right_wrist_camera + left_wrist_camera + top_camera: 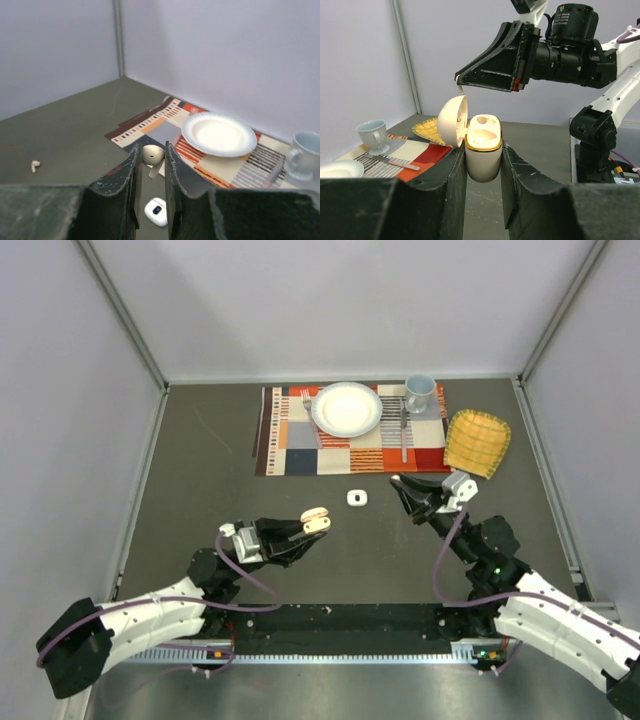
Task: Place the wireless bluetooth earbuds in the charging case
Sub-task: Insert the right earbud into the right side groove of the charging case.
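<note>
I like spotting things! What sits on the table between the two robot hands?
A small white rounded object, seen in the top view, between the left gripper holding the open charging case and the right gripper holding an earbud.

Top cam: high, behind near edge, looks down over whole table (200, 470) to far edge. L wrist cam: close over left hand (482, 155), faces right edge. R wrist cam: close over right hand (151, 150), faces far-left corner. All 3 share plate (347, 408) & mug (419, 392) by far edge.
</note>
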Controlling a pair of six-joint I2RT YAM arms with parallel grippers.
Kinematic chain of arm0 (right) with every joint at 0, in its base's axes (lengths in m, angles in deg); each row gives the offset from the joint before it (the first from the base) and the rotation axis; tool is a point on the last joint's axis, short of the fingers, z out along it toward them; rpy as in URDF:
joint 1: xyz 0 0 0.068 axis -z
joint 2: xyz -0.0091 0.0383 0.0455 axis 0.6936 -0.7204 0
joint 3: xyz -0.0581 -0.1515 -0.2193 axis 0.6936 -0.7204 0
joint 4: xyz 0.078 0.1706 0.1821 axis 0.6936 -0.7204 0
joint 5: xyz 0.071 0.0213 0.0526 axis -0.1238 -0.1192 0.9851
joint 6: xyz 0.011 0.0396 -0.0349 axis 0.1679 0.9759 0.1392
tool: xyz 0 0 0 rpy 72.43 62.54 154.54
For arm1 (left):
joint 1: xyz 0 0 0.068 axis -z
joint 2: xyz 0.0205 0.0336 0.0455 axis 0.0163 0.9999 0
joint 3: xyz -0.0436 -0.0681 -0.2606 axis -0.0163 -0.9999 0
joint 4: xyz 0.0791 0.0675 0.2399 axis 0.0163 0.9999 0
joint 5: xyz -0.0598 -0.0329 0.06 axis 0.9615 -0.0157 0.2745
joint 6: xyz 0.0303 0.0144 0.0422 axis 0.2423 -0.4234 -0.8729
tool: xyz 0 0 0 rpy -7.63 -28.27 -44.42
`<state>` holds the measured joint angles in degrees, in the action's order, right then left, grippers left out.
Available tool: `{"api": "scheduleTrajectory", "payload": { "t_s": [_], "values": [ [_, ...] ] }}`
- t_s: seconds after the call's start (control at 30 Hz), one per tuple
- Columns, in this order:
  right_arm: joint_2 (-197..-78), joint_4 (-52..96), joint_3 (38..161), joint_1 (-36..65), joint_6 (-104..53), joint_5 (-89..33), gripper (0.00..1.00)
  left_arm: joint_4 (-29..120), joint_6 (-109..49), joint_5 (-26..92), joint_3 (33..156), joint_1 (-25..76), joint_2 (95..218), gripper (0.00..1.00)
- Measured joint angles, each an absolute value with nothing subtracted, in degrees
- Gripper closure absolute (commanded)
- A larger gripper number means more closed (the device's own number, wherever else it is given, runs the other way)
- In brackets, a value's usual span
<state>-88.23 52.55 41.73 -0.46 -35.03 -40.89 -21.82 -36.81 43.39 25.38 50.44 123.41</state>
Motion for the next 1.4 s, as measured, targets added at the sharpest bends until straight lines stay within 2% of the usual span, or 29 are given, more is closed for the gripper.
{"api": "scheduleTrajectory", "payload": {
  "t_s": [0.2, 0.57, 0.9, 1.4],
  "values": [
    [-88.84, 54.89, 42.23, -7.39, -41.39, -39.58, 1.0, -22.12, -36.85, 43.3, 25.38, 50.42, 123.22, 1.0],
    [-98.85, 60.94, 47.89, -26.67, -52.45, -52.78, 1.0, -21.05, -37.33, 42.53, 25.38, 50.44, 122.84, 1.0],
    [-105.65, 68.44, 51.7, -32.51, -50.98, -60.82, 1.0, -20.55, -37.66, 39.78, 25.38, 50.44, 122.91, 1.0],
    [-114.74, 74.32, 54.04, -38.63, -51.13, -65.63, 1.0, -20.64, -38.67, 35.52, 25.38, 50.44, 123.65, 1.0]
  ]
}}
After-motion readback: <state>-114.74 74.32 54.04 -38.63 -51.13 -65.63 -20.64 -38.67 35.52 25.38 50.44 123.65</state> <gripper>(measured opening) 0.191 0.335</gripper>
